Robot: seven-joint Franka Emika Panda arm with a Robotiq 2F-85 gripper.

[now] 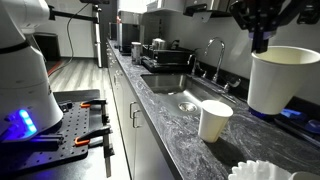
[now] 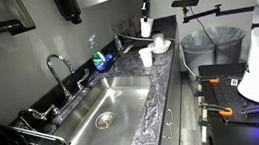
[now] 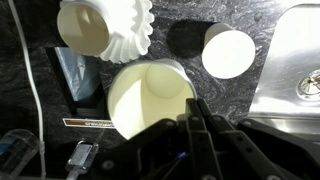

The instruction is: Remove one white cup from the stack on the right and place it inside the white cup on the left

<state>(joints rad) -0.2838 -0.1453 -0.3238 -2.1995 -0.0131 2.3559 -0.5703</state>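
My gripper (image 3: 193, 118) is shut on the rim of a white cup (image 3: 148, 100) and holds it in the air above the dark counter. The held cup also shows in both exterior views (image 1: 283, 80) (image 2: 147, 26), hanging under the gripper (image 1: 260, 44) (image 2: 146, 10). A single white cup (image 3: 228, 52) (image 1: 213, 120) (image 2: 146, 56) stands upright on the counter near the sink. Another white cup (image 3: 84, 27) (image 2: 159, 45) sits in a pile of white paper coffee filters (image 3: 130, 40) (image 1: 256, 172). I cannot tell whether it is a stack.
A steel sink (image 2: 104, 111) (image 3: 295, 60) with a faucet (image 2: 58, 67) (image 1: 215, 50) lies beside the cups. A blue soap bottle (image 2: 97, 59) stands by the wall. A dish rack (image 1: 160, 55) sits beyond the sink. A trash bin (image 2: 206, 42) stands past the counter's end.
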